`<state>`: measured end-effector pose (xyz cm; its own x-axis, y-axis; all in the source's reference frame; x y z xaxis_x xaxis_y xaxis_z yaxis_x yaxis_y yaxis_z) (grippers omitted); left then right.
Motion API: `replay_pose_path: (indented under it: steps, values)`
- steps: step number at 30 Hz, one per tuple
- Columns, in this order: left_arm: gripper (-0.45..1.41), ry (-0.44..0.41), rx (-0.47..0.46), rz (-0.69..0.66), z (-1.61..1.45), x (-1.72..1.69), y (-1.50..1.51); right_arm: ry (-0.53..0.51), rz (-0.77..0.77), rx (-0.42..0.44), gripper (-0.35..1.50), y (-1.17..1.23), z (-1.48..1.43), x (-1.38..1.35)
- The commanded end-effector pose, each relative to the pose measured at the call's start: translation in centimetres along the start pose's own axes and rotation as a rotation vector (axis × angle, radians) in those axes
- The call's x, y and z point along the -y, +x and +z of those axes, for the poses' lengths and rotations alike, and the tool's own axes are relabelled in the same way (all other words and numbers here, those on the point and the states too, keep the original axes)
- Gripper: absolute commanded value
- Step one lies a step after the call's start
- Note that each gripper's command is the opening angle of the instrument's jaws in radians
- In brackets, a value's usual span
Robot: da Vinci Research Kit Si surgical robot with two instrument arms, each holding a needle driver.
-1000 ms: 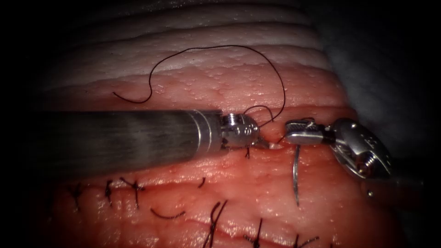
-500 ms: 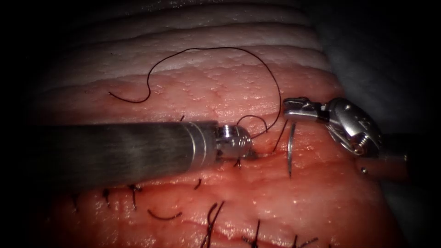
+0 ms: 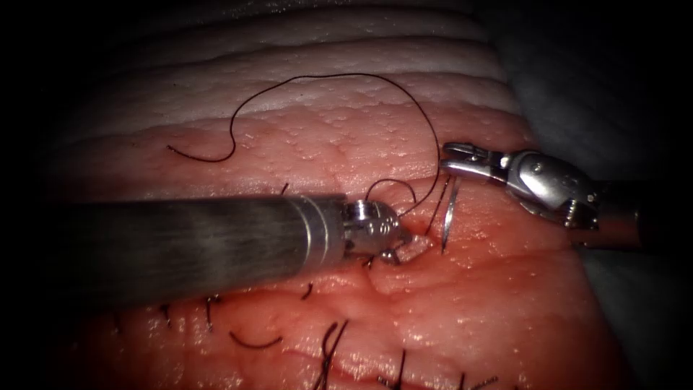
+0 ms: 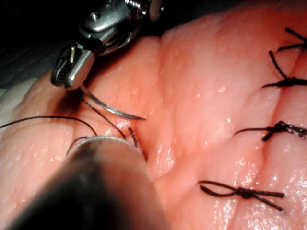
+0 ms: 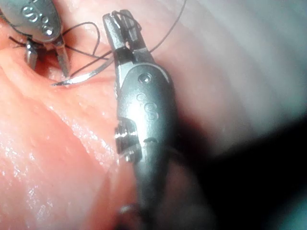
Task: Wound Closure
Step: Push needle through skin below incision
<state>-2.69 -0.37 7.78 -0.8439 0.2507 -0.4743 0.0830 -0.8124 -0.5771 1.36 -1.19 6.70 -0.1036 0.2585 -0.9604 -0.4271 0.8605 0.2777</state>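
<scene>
My right tool point(image 3: 458, 160) comes in from the right with its jaws shut on the curved needle point(image 3: 447, 213) near its thread end. The needle hangs down and its tip rests at the tissue point(image 3: 469, 310) surface just right of my left tool point(image 3: 401, 242). I cannot tell whether the tip has entered. My left tool's jaws are open by a pale lip of tissue at the cut's edge. Dark thread point(image 3: 325, 76) arcs from the needle up and over to a free end at the far left. The right wrist view shows the right tool point(image 5: 122, 28), the needle point(image 5: 81, 76) and the left tool point(image 5: 45, 55).
Several tied stitches point(image 3: 332, 347) with cut thread ends line the closed part of the cut below the left shaft point(image 3: 180, 235), and also show as stitches point(image 4: 244, 191) in the left wrist view. Clear fluid wets the tissue around them. Pale layered tissue rises behind.
My right tool has carried the needle up and to the left, bringing its tip close beside the left jaws. The left tool has shifted slightly down and raised the tissue lip.
</scene>
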Motion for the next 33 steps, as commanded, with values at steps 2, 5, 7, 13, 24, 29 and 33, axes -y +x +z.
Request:
replay_pose_path:
  steps: [2, 5, 7, 13, 24, 29, 33]
  values:
    - [0.44, 0.000, 0.000, 0.002, 0.05, 0.04, 0.02, 0.001, -0.036, -0.002, -0.35, -0.10, 0.08, 0.02]
    - [0.39, 0.000, 0.000, -0.003, 0.05, 0.03, 0.02, -0.010, -0.080, -0.010, -0.35, -0.12, 0.12, 0.07]
    - [0.37, -0.001, 0.003, -0.002, 0.06, 0.02, 0.01, -0.019, -0.107, -0.018, -0.35, -0.12, 0.16, 0.12]
    - [0.36, 0.001, 0.001, -0.001, 0.07, 0.01, 0.01, -0.023, -0.166, -0.046, -0.35, -0.09, 0.25, 0.22]
    - [0.36, 0.002, -0.015, -0.001, 0.06, 0.01, 0.02, 0.004, -0.193, -0.060, -0.35, -0.18, 0.27, 0.36]
    - [0.37, -0.004, -0.024, 0.000, 0.01, 0.01, 0.02, 0.061, -0.204, -0.060, -0.35, -0.33, 0.18, 0.56]
    - [0.37, -0.008, -0.025, 0.000, -0.02, -0.01, 0.03, 0.099, -0.214, -0.060, -0.35, -0.40, 0.11, 0.68]
